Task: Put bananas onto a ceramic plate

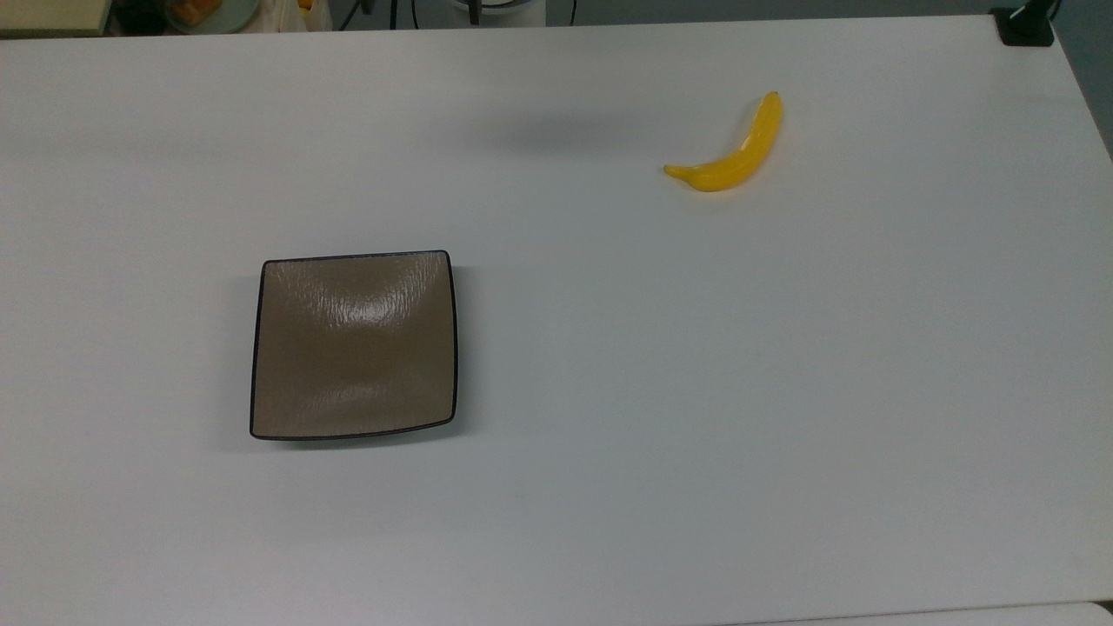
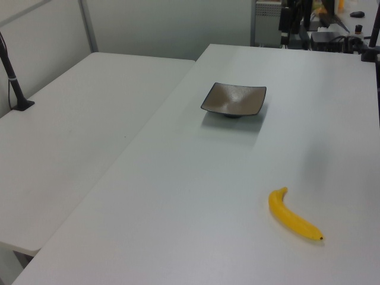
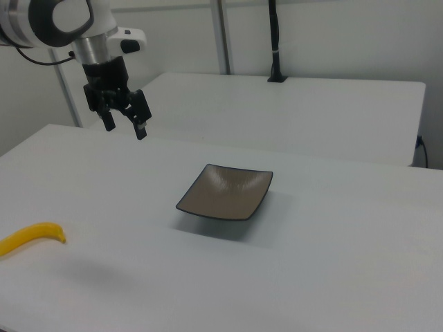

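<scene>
A bright yellow banana (image 1: pixel 730 152) lies on the white table at the top view's upper right; it is also near the front right in the left view (image 2: pixel 294 215) and at the far left edge in the right view (image 3: pixel 28 237). The square brown ceramic plate (image 1: pixel 354 344) with a thin black rim sits bare at the top view's centre left, seen too in the left view (image 2: pixel 233 99) and right view (image 3: pixel 225 191). My gripper (image 3: pixel 125 127) hangs open high above the table in the right view, up and left of the plate, with nothing between its fingers.
The white table (image 1: pixel 661 391) stretches wide around both things. A second white table (image 2: pixel 77 130) adjoins it on the left view's left. A black post base (image 1: pixel 1024 26) stands at the top view's upper right corner. Clutter lies beyond the far edge.
</scene>
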Tool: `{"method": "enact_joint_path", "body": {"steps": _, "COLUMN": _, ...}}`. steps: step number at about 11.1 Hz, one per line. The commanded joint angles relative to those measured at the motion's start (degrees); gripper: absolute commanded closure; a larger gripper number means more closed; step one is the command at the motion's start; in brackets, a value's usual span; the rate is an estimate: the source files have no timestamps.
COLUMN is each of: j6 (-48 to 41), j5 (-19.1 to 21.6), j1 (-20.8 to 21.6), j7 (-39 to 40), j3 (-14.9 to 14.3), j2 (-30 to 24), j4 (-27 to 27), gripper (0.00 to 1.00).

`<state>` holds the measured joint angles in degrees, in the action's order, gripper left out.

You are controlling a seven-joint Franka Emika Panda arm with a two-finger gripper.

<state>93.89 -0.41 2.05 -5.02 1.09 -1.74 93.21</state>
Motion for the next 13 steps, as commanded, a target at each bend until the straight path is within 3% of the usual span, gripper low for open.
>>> {"method": "enact_joint_path", "body": {"steps": 1, "j6": 1.2, "j5": -0.3, "j1": 1.9, "j7": -1.7, "j3": -0.8, "j2": -0.8, "j4": 1.1, "gripper": 0.0}}
{"method": "enact_joint_path", "body": {"steps": 6, "j6": 1.2, "j5": 0.0, "j1": 4.4, "j7": -1.9, "j3": -0.2, "j2": -0.8, "j4": 0.7, "gripper": 0.0}}
{"method": "enact_joint_path", "body": {"steps": 9, "j6": 0.9, "j5": 2.7, "j1": 9.5, "j7": -12.4, "j3": 0.3, "j2": -0.7, "j4": 0.6, "gripper": 0.0}}
{"method": "enact_joint_path", "body": {"steps": 11, "j6": 0.9, "j5": 2.5, "j1": 9.6, "j7": -24.2, "j3": 7.2, "j2": -0.1, "j4": 0.9, "gripper": 0.0}}
{"method": "enact_joint_path", "body": {"steps": 13, "j6": 1.7, "j5": 2.9, "j1": 9.8, "j7": -36.0, "j3": 12.3, "j2": 1.6, "j4": 1.0, "gripper": 0.0}}
